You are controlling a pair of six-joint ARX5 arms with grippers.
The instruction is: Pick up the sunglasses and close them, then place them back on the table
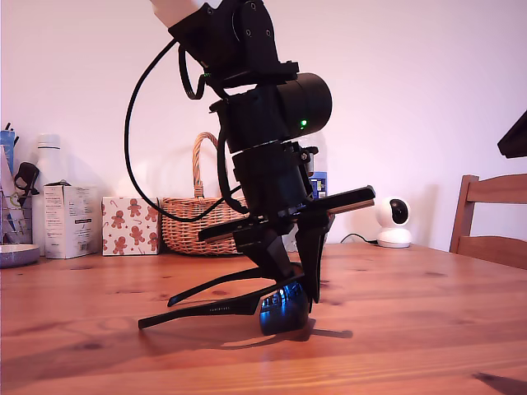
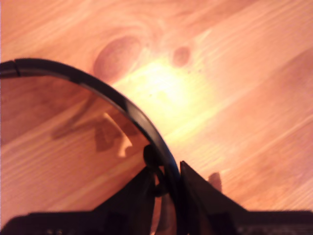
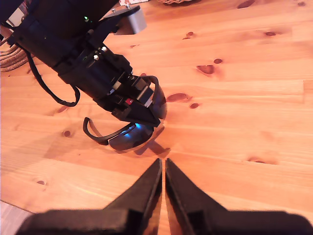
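The sunglasses (image 1: 284,311) sit low over the table (image 1: 412,329), blue lens toward the exterior view's right. Both thin black arms are spread open, pointing to that view's left. Whether the lens touches the wood I cannot tell. My first gripper (image 1: 301,290) comes down from above and is shut on the frame's top edge. In the first wrist view the black rim (image 2: 122,105) runs between the two fingers of my first gripper (image 2: 168,169). The second wrist view shows the sunglasses (image 3: 129,139) under my first gripper (image 3: 154,120). My second gripper (image 3: 163,164) hangs shut and empty, a short way off them.
Along the back edge stand a wicker basket (image 1: 193,224), a gingerbread-print box (image 1: 129,225), a white carton (image 1: 67,220) and a white camera (image 1: 394,220). A wooden chair (image 1: 490,218) is at the exterior view's right, with a dark object (image 1: 515,136) above it.
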